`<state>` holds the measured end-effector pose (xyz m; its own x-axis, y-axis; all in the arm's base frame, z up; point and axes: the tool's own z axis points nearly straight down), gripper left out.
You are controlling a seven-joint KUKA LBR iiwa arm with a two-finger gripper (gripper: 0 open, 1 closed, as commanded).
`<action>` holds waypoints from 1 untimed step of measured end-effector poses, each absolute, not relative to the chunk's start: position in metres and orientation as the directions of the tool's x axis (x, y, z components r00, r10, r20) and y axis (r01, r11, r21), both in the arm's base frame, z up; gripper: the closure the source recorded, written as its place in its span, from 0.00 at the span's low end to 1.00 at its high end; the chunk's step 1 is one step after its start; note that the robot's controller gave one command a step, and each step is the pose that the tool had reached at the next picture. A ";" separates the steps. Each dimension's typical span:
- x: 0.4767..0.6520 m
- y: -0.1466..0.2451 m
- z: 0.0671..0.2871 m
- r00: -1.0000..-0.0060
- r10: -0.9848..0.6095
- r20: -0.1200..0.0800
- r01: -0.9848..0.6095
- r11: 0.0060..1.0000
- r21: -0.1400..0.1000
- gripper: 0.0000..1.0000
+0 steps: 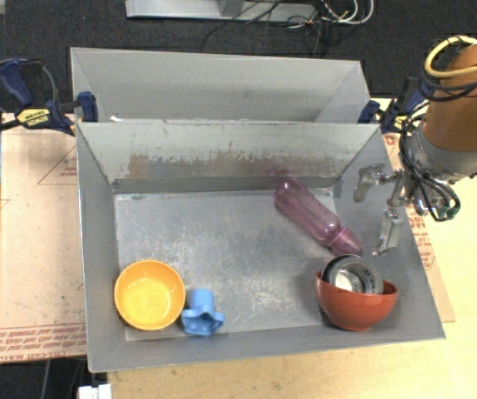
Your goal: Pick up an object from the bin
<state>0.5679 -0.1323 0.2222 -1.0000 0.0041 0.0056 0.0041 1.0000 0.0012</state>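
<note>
Looking down from the one camera, I see the gripper [378, 208] hanging at the right side of the bin [97, 223], over the sloping right wall. Its two metal fingers stand apart with nothing between them. The arm [459, 106] comes in from that side, which is likely why the gripper sits there and not over the middle.

Nearest to it is a pink bottle [307, 212]. It lies on its side toward the back right of the floor, slanting, with its narrow end pointing at the gripper's nearer finger and stopping just beside it. Lying flat like that, it would probably roll if nudged, so I'd guess the fingers need to close across its body, not along it.

Just in front of the bottle, in the front right corner, sits a red bowl [356, 307], upright, with a grey ring [351, 274] resting inside it. Both are near the gripper too, so I can't say which of the three it is meant for.

Well apart, at the front left, an orange bowl [149, 295] stands upright with a small blue thing [201, 314] touching its right side. The floor between is bare. Nothing has been lifted yet.
</note>
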 end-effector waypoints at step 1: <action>0.570 -0.131 0.226 -1.000 0.000 -0.002 0.000 1.000 0.000 0.00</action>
<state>0.5696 -0.1314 0.2265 -1.0000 -0.0004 -0.0019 -0.0004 1.0000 0.0001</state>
